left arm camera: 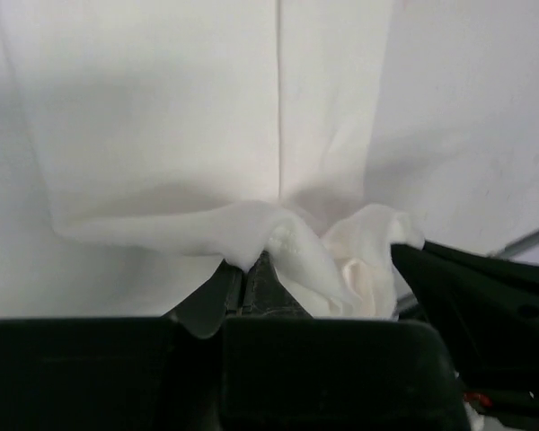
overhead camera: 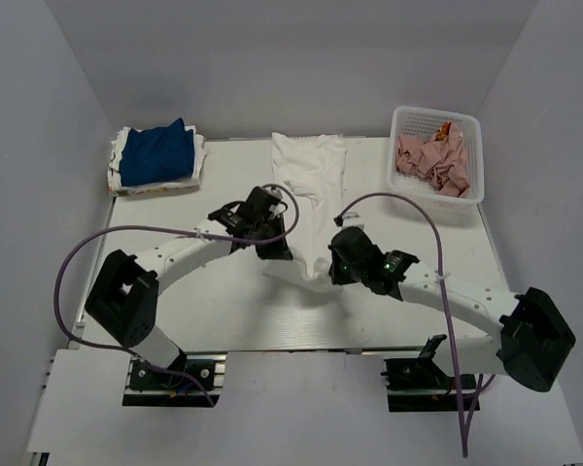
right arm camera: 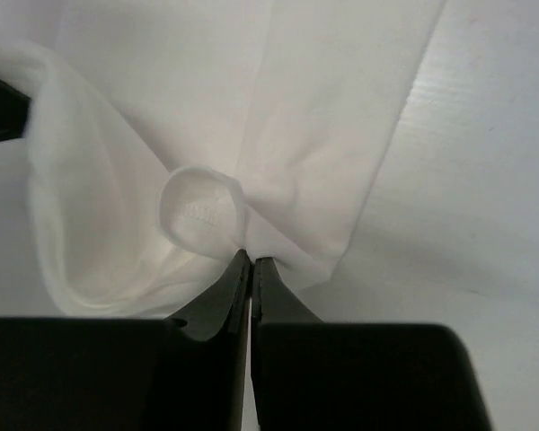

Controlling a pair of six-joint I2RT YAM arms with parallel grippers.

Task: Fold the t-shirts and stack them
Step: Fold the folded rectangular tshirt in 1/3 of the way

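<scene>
From the top external view, a plain white t-shirt [overhead camera: 309,173] of soft cloth lies stretched lengthwise on the pale flat table [overhead camera: 223,311]. It reaches from the far edge towards the arms. Its near end narrows and bunches between the left gripper [overhead camera: 274,245] and the right gripper [overhead camera: 336,268], which stand close together on either side of it. Far off to the left gripper's left, a royal blue t-shirt [overhead camera: 155,155] lies folded flat on top of a small pile of white cloth. Beyond the right gripper and to its right, a white plastic mesh basket [overhead camera: 476,155] holds crumpled pinkish cloth [overhead camera: 432,160].

In the left wrist view, the left gripper [left arm camera: 249,275] has its jaws pressed together on a puckered fold of the white t-shirt [left arm camera: 207,135]. The cloth gathers into soft lumps right at the fingertips, and ahead of them it spreads smooth, with one straight crease running away down the middle. The dark body of the right gripper [left arm camera: 485,296] sits just to the right, touching the bunched cloth.

In the right wrist view, the right gripper [right arm camera: 251,262] is likewise pinched tight on the hem of the white t-shirt [right arm camera: 278,99]. A rolled loop of stitched edge curls just above the fingertips. To the left of the jaws the cloth billows in a loose fold, while ahead of them it lies flat.
</scene>
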